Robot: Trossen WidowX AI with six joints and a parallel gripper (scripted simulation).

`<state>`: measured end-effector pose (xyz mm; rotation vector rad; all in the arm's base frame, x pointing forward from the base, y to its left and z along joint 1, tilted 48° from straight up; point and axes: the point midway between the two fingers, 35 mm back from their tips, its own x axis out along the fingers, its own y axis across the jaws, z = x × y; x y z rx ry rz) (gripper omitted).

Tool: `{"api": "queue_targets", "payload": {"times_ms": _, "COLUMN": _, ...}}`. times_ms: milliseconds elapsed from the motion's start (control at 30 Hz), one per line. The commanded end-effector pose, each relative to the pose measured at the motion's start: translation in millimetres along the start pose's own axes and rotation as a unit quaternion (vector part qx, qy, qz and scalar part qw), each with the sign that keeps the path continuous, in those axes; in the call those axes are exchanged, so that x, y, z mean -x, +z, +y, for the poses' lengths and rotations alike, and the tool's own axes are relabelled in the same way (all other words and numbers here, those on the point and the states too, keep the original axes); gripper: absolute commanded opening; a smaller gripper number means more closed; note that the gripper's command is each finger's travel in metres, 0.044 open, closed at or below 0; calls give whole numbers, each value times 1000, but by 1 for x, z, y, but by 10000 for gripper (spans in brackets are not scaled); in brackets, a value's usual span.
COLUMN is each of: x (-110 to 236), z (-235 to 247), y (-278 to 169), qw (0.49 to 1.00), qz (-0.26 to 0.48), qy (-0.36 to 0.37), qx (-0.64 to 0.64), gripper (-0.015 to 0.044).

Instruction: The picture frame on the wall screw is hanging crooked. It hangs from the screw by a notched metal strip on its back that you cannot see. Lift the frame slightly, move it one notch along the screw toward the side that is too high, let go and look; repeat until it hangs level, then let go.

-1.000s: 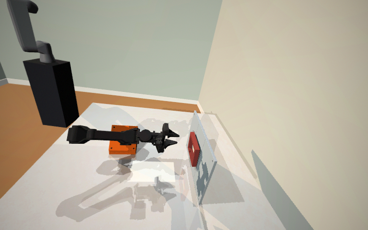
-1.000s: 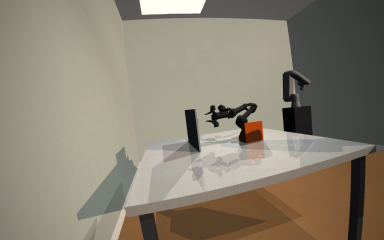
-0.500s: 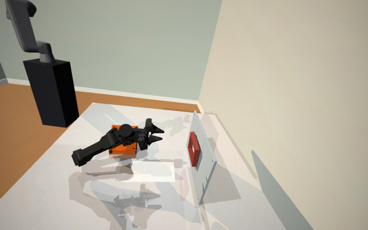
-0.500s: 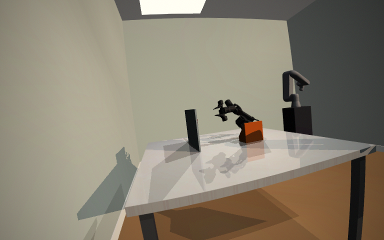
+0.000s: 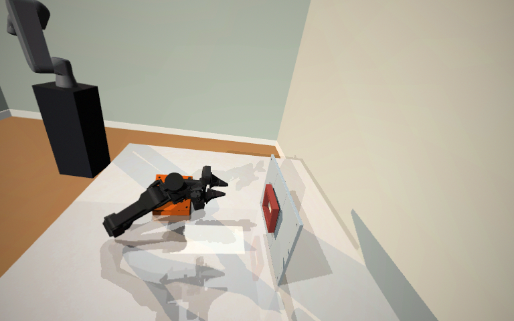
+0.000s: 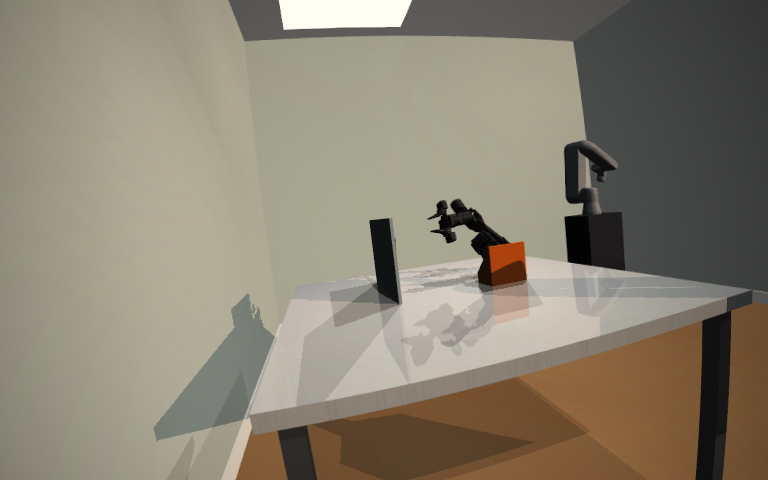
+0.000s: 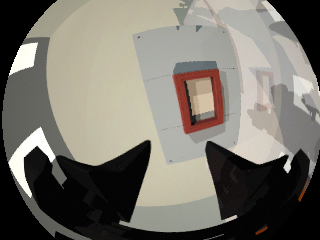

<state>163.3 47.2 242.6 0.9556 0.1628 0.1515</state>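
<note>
The red picture frame (image 5: pixel 276 212) (image 7: pixel 184 105) hangs on the front of the pale upright panel (image 5: pixel 288 221) (image 6: pixel 384 260) (image 7: pixel 155 60). In the wrist view its top edge runs roughly along the panel's dashed lines; the slanted view does not show clearly whether it is exactly level. The screw and notched strip are hidden behind it. My gripper (image 5: pixel 226 189) (image 6: pixel 430 225) (image 7: pixel 179 145) is open and empty, its fingers pointing toward the panel. It stands back from the frame with a gap between them and touches nothing. The exterior view shows the panel's dark back and almost none of the frame.
The arm's orange base (image 5: pixel 172 208) (image 6: pixel 508 263) stands on the white table (image 5: pixel 49 272) (image 6: pixel 351 390) behind the gripper. A grey arm (image 5: pixel 32 41) (image 6: pixel 574 172) on a black pedestal (image 5: pixel 67 128) (image 6: pixel 594 240) stands beyond the table. The beige wall (image 5: pixel 417 132) rises behind the panel.
</note>
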Motion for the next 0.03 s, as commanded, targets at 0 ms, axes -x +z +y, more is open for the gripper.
{"api": "queue_targets", "payload": {"times_ms": 0, "x": 0, "z": 0, "y": 1, "qw": 1000, "qz": -1, "qy": -1, "qx": -3, "gripper": 260}}
